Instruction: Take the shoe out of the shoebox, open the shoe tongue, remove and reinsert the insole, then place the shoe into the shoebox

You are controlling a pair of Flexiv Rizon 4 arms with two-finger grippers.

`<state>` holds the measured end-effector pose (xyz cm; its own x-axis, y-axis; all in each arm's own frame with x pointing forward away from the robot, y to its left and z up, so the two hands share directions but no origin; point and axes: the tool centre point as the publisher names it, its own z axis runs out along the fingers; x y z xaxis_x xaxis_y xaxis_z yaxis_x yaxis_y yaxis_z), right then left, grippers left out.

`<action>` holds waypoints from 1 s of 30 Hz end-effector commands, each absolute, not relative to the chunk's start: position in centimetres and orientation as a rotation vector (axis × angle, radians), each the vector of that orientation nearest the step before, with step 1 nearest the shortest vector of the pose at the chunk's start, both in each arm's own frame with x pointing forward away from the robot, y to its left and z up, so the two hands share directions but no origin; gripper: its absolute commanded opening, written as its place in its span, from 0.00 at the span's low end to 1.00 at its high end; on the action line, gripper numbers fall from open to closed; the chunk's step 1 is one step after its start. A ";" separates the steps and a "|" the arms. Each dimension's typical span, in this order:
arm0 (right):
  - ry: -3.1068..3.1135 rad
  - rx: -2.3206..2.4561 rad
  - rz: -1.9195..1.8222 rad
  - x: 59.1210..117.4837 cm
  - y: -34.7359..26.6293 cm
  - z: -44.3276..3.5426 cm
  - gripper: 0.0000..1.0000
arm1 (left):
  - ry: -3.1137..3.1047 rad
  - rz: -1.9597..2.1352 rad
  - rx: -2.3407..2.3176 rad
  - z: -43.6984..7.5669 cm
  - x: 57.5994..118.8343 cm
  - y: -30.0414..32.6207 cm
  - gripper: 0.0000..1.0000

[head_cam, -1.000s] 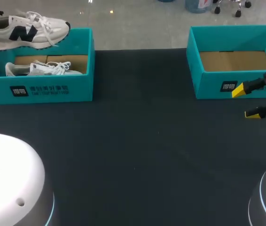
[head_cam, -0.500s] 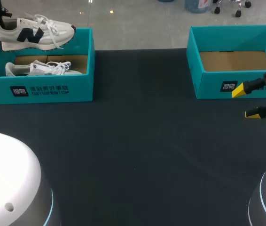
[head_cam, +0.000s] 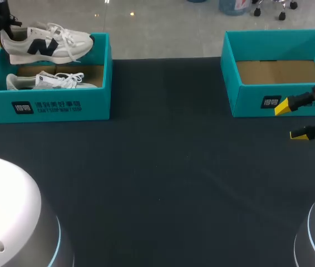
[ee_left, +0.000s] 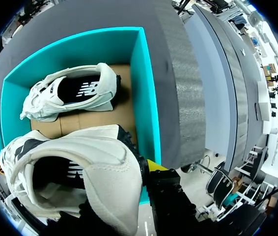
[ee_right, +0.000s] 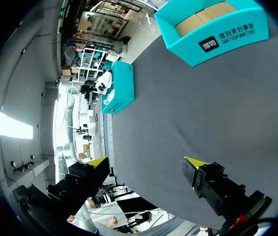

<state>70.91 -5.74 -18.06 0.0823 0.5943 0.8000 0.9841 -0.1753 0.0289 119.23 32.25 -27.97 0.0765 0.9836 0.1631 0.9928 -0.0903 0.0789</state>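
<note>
A white sneaker with a dark side logo point(head_cam: 49, 43) hangs above the back of the left teal shoebox point(head_cam: 46, 108), toe pointing right. My left gripper point(head_cam: 3, 28) is shut on its heel. In the left wrist view the held sneaker point(ee_left: 87, 172) fills the space at the left gripper point(ee_left: 141, 172); one yellow tip shows outside the heel and the other finger is hidden by the shoe. A second white sneaker point(head_cam: 52, 82) point(ee_left: 72, 93) lies on the cardboard floor of the box. My right gripper point(head_cam: 296, 120) point(ee_right: 146, 162) stands open over the cloth in front of the right box, holding nothing.
A second teal shoebox point(head_cam: 280, 39) point(ee_right: 212, 29) stands at the back right with only its cardboard floor showing. The dark table cloth point(head_cam: 163, 178) spreads between and in front of the two boxes. The table's back edge runs just behind the boxes.
My left arm has carried the sneaker to the right and slightly lower, from the box's left corner to over its back. The right arm has not moved.
</note>
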 end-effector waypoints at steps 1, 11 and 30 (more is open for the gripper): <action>-1.555 -1.831 -0.942 70.9 -5.7 -18.1 1.00 | -2.089 -0.285 -2.263 -29.1 119.2 31.9 0.00; -1.555 -1.831 -0.942 70.9 -5.7 -18.1 1.00 | -2.092 -0.356 -2.243 -32.5 119.8 31.2 0.00; -1.555 -1.831 -0.942 70.9 -5.7 -18.1 1.00 | -2.076 -0.251 -2.254 -37.4 121.5 30.8 0.00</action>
<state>70.91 -5.74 -18.06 0.0823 0.5943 0.8000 0.9841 -0.1752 0.0289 119.88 30.63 -36.74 0.0718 0.9823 0.1732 0.9918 -0.0887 0.0916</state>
